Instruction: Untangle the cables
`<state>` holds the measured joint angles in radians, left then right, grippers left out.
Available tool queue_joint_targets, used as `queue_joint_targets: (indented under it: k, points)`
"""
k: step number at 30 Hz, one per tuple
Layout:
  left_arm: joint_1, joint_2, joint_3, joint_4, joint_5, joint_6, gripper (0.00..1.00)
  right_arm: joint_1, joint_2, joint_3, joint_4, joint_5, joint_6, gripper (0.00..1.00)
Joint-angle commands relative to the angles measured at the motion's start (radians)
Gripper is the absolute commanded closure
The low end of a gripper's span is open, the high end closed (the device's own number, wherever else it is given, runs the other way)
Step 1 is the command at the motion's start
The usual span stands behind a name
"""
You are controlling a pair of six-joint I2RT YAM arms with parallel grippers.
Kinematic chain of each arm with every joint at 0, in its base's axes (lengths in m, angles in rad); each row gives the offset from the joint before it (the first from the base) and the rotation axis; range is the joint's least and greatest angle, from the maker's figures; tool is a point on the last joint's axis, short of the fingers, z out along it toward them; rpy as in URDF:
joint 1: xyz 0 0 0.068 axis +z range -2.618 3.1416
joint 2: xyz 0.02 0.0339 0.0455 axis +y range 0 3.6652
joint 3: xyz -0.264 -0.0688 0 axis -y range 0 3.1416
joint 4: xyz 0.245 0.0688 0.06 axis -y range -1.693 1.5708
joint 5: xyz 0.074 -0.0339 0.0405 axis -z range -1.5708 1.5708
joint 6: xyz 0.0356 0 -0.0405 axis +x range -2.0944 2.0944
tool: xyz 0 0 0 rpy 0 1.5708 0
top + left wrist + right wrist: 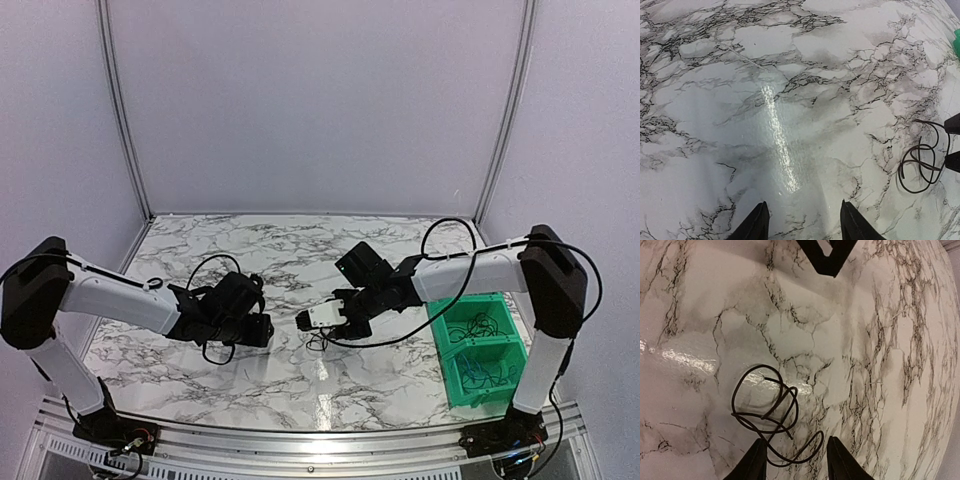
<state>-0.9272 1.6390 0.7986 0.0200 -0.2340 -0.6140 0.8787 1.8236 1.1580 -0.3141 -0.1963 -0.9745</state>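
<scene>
**No legible text**

Across my three views I find no writing, label, brand, number or sign that can be read.

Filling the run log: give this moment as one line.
left hand open, empty | right hand open, over black cable | black cable looped loose on marble table
</scene>
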Motion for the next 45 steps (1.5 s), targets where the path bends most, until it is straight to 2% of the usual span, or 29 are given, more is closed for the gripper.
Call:
queue_joint_targets:
  k: [1, 6, 13, 18, 29, 33, 38, 45]
  points:
    - [0.005, 0.005, -0.01, 0.007, 0.036, 0.003, 0.5, 0.011, 0.052, 0.05, 0.02, 0.047, -0.034, 0.6]
    - [0.005, 0.013, -0.027, 0.092, 0.099, 0.036, 0.5, 0.011, 0.07, 0.064, 0.003, 0.06, -0.032, 0.71]
    - [0.004, 0.096, 0.005, 0.246, 0.32, 0.042, 0.51, 0.011, 0.066, 0.071, -0.025, 0.063, 0.009, 0.93]
    - [0.004, 0.151, 0.022, 0.326, 0.382, -0.018, 0.51, 0.011, 0.041, 0.05, -0.013, 0.057, 0.035, 0.99]
    - [0.012, 0.243, 0.055, 0.385, 0.347, -0.194, 0.53, 0.011, 0.025, 0.023, -0.01, 0.029, 0.046, 1.0]
    - [0.023, 0.287, 0.078, 0.389, 0.309, -0.272, 0.57, 0.011, 0.019, 0.017, -0.009, 0.023, 0.046, 1.0]
    - [0.03, 0.338, 0.113, 0.39, 0.266, -0.323, 0.68, 0.011, 0.006, 0.004, 0.002, 0.016, 0.045, 1.0]
    - [0.034, 0.42, 0.19, 0.394, 0.318, -0.317, 0.87, 0.01, 0.003, -0.005, 0.007, 0.016, 0.052, 1.0]
